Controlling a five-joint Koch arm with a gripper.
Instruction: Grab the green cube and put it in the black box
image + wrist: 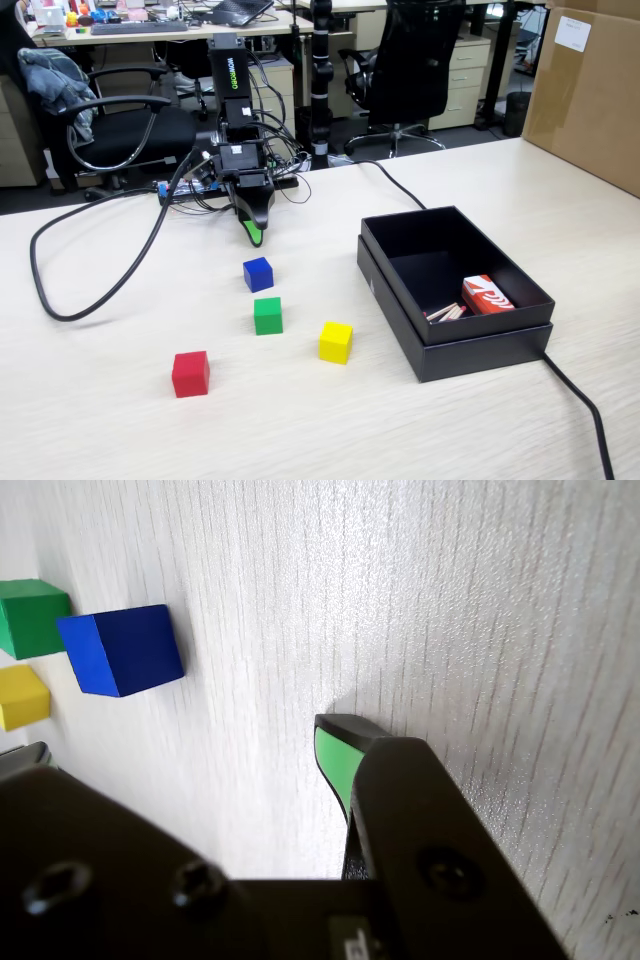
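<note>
The green cube (267, 315) rests on the pale table, in front of the blue cube (258, 273). In the wrist view the green cube (30, 618) peeks in at the left edge, behind the blue cube (122, 650). My gripper (256, 234) points down at the table just behind the blue cube, well short of the green one. In the wrist view the gripper (185, 738) stands open: the green-padded fingertip (335, 755) is on the right, the other tip at the far left, with bare table between them. The black box (395, 285) lies to the right.
A yellow cube (335, 341) and a red cube (190, 373) lie nearer the front. A red and white packet (487, 295) sits inside the box. A black cable (90, 290) loops on the left. A brown carton (590, 90) stands at the far right.
</note>
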